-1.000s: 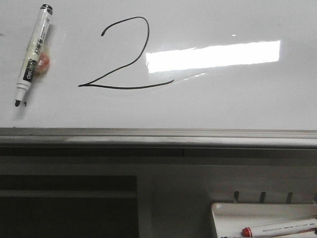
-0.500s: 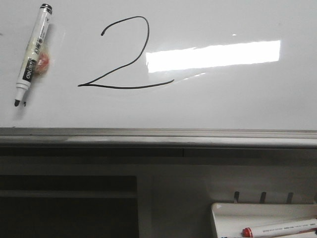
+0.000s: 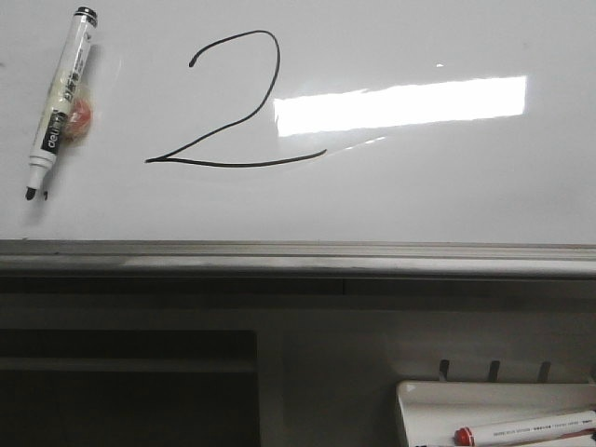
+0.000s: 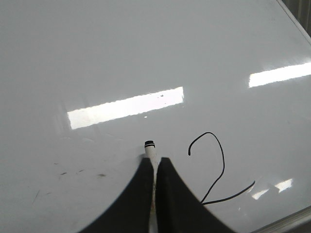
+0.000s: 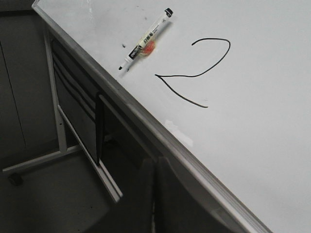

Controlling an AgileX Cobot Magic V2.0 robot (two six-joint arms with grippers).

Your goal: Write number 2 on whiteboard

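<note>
The number 2 is finished on the whiteboard, a stiff, slick surface. The light black marker lies uncapped near its left edge, best gripped mid-barrel. Left fingers and right fingers are pressed together, holding nothing.

marker left of number 2 on whiteboard

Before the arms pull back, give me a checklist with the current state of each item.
1. number 2 complete, with curve, corner and base stroke: ok.
2. black marker lying free on the whiteboard, left of the digit: ok.
3. Marker capped: not ok, tip bare.
4. left gripper off the marker, fingers together: ok.
5. right gripper holding nothing: ok.
</note>
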